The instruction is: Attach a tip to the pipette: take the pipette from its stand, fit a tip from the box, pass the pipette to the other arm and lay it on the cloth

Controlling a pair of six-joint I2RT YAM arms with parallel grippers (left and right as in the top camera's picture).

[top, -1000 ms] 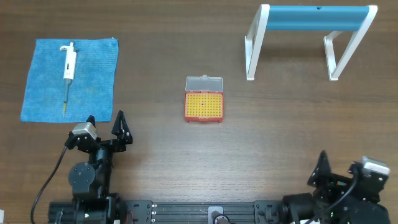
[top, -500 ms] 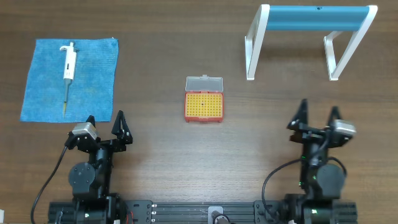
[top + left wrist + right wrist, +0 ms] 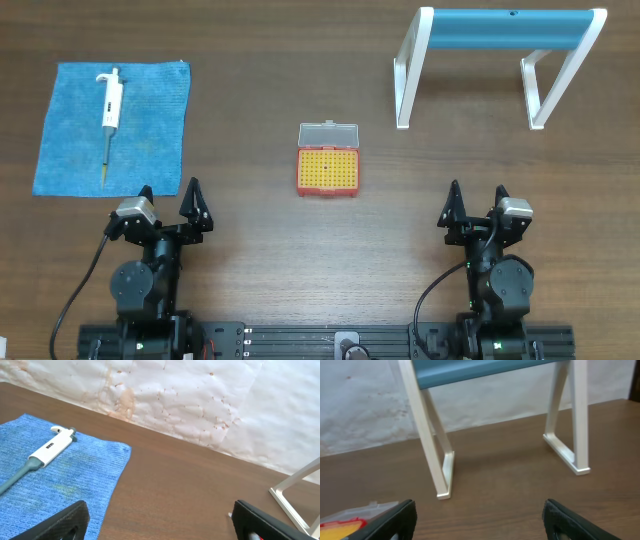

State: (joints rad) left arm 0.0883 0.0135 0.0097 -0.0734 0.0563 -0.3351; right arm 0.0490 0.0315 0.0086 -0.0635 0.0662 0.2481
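I am working at what looks like a lab-style test bench. A dark wood-grain surface [image 3: 250, 260] carries a white pipette [image 3: 109, 100] lying on a blue cloth [image 3: 150, 130], an orange tip box [image 3: 327, 172] with its clear lid open, and a white-legged stand [image 3: 505, 30] with a blue bar. Behind it is a wall [image 3: 200, 395] covered in crinkled, stained white paper.

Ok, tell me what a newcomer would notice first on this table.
The bright blue cloth on the left, with the white pipette lying on it. Next, the red-and-yellow tip box, lid open, mid-table, and the blue-topped white stand at the back right. The left gripper and right gripper are open, near their bases.
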